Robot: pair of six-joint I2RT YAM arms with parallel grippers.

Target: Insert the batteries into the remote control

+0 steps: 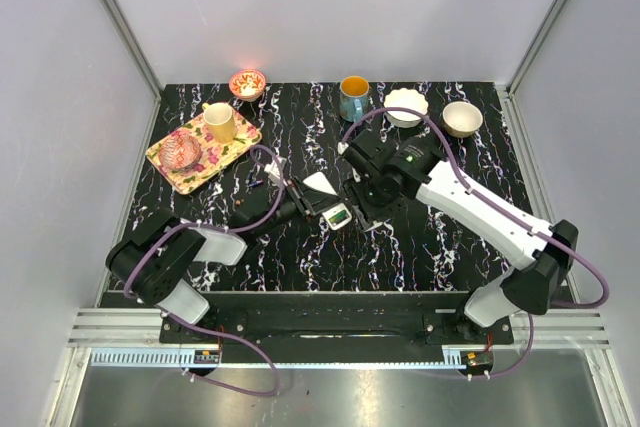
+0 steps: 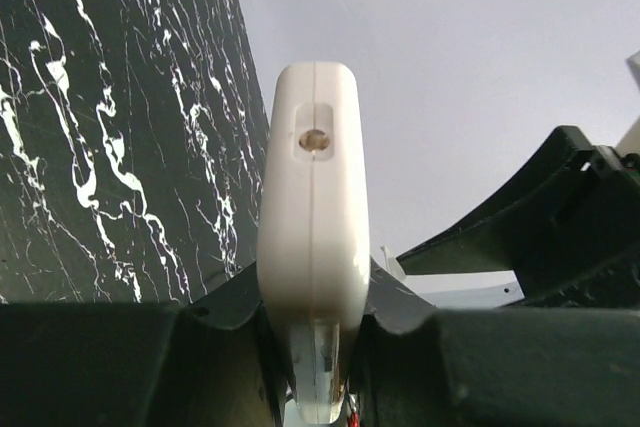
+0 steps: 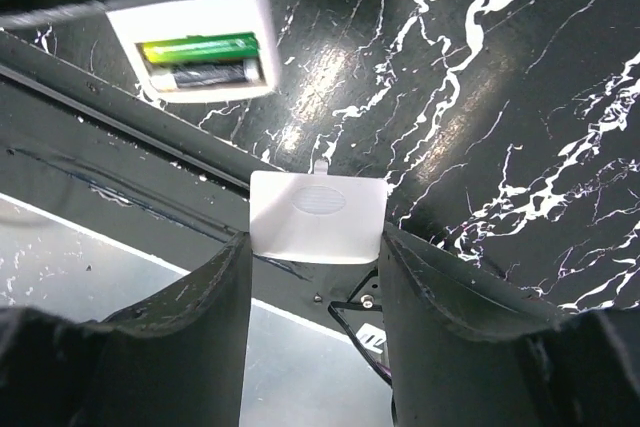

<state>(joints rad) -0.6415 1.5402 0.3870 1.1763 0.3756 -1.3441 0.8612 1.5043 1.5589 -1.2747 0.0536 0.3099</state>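
My left gripper [image 1: 318, 209] is shut on the white remote control [image 1: 337, 215] and holds it at the table's middle. In the left wrist view the remote [image 2: 312, 197] stands edge-on between my left gripper's [image 2: 313, 297] jaws. In the right wrist view its open compartment [image 3: 205, 59] is at the upper left, with a green battery [image 3: 200, 49] and a darker battery [image 3: 205, 73] lying side by side inside. My right gripper [image 3: 315, 237] is shut on a flat white battery cover [image 3: 318, 215], just beside the remote. It also shows in the top view [image 1: 358, 209].
A patterned tray [image 1: 236, 145] with a yellow cup [image 1: 220, 122] and a pink glass dish [image 1: 182, 152] stands at the back left. A small red bowl [image 1: 247, 82], a blue mug [image 1: 353, 97], a white bowl [image 1: 406, 107] and a beige bowl [image 1: 462, 118] line the back.
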